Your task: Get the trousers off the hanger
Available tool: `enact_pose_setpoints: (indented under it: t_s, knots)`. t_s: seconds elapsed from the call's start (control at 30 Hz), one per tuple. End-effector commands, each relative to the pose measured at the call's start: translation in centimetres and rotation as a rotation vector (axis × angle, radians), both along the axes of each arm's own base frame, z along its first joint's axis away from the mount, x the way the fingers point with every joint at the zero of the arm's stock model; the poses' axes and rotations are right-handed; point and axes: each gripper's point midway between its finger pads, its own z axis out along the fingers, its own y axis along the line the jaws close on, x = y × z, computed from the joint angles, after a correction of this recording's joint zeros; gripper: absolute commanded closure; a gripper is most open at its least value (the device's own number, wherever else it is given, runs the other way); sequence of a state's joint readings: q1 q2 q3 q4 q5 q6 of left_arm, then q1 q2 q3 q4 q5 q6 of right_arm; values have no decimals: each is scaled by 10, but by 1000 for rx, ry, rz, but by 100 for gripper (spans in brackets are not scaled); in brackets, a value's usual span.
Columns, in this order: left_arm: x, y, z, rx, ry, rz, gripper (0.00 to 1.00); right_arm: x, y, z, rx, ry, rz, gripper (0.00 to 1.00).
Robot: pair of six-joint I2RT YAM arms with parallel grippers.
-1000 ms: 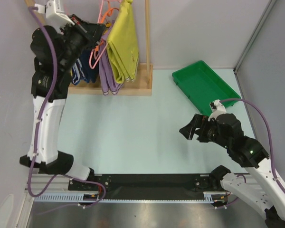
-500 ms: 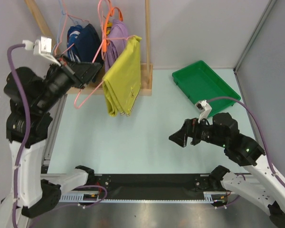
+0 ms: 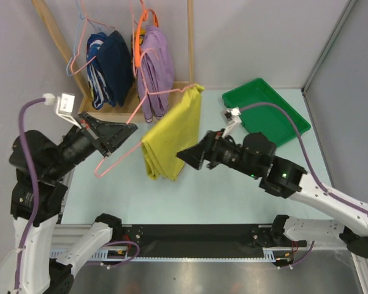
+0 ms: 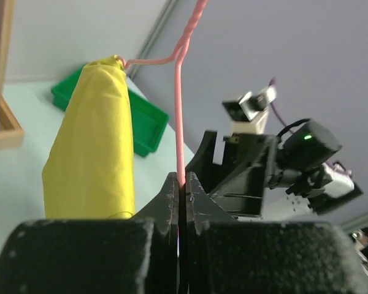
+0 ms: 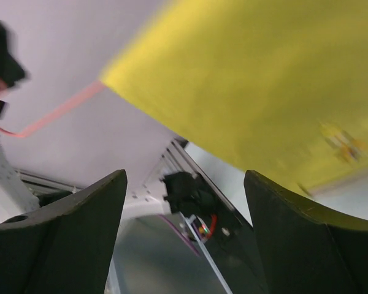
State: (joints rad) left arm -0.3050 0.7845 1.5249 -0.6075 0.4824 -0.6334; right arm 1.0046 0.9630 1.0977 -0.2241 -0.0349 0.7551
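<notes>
1. Left end effector [image 4: 181,184]: jaws pressed together, clamped on a thin wire leg of the hanger [image 4: 178,116]. It is raised above the left side of the desk [image 3: 221,196].
2. The hanger's pale-pink wire [image 3: 118,159] runs on both sides of the grip, tilted. Its far end goes into the top fold of the trousers [image 3: 172,141].
3. The trousers are draped over the hanger and hang in the air over the far middle of the desk, just in front of the wooden rack's right end.
4. Right end effector [image 5: 184,177]: jaws apart, nothing clamped. The yellow cloth lies just ahead of the fingers. Contact cannot be told.
5. In the overhead view the right end effector [image 3: 187,156] points left at the trousers' lower right edge.
6. Surroundings: lilac garment [image 3: 156,73] and navy garments [image 3: 110,67] hang on the rack; a green tray [image 3: 267,110] sits far right.
</notes>
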Motion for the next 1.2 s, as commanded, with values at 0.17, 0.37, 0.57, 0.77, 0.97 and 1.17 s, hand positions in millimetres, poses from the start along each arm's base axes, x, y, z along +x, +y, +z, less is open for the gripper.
enact_pose_setpoints:
  t_s: [0.17,0.37,0.57,0.77,0.97,1.17]
  knots:
    - [-13,-8,12,-35,-148,-81,100,21,48,91,208,-172,-220,18]
    - [-13,-13,-8,-26,-110,-117,100,28,50,96,251,-168,-296,21]
    - [-19,-14,-10,-26,-121,-131,100,36,67,117,294,-174,-309,25]
    - [-24,-15,-9,-28,-124,-152,100,41,90,121,309,-164,-299,27]
    - [-34,-22,-9,-50,-112,-218,100,45,92,121,328,-157,-320,51]
    - [-37,-26,-11,-61,-102,-255,100,47,95,120,342,-137,-314,72]
